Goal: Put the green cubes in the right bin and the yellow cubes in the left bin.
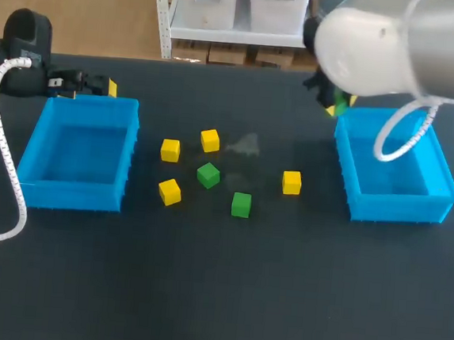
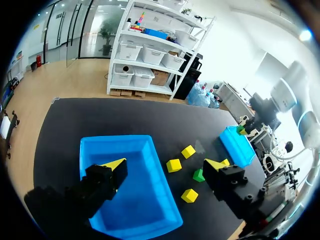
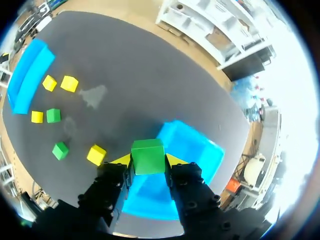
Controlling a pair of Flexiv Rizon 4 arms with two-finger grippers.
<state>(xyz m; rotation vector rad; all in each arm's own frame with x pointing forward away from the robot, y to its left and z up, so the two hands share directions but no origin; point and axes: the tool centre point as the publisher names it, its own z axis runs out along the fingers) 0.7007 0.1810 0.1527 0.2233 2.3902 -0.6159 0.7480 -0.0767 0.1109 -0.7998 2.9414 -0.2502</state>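
My right gripper (image 3: 148, 161) is shut on a green cube (image 3: 148, 156) and holds it above the back-left corner of the right blue bin (image 3: 200, 145). In the head view this gripper (image 1: 336, 100) hangs by the back-left corner of the right bin (image 1: 398, 209), mostly hidden by the arm. Two green cubes (image 1: 207, 175) (image 1: 241, 205) and several yellow cubes (image 1: 170, 150) (image 1: 291, 182) lie on the table between the bins. My left gripper (image 2: 165, 164) is open and holds nothing, above the left bin (image 2: 130, 195); in the head view it (image 1: 99, 86) sits behind that bin (image 1: 69, 196).
Both bins look to hold nothing. The black table (image 1: 216, 296) has open room in front of the cubes and bins. A white cable (image 1: 4, 174) runs down past the left bin's left side.
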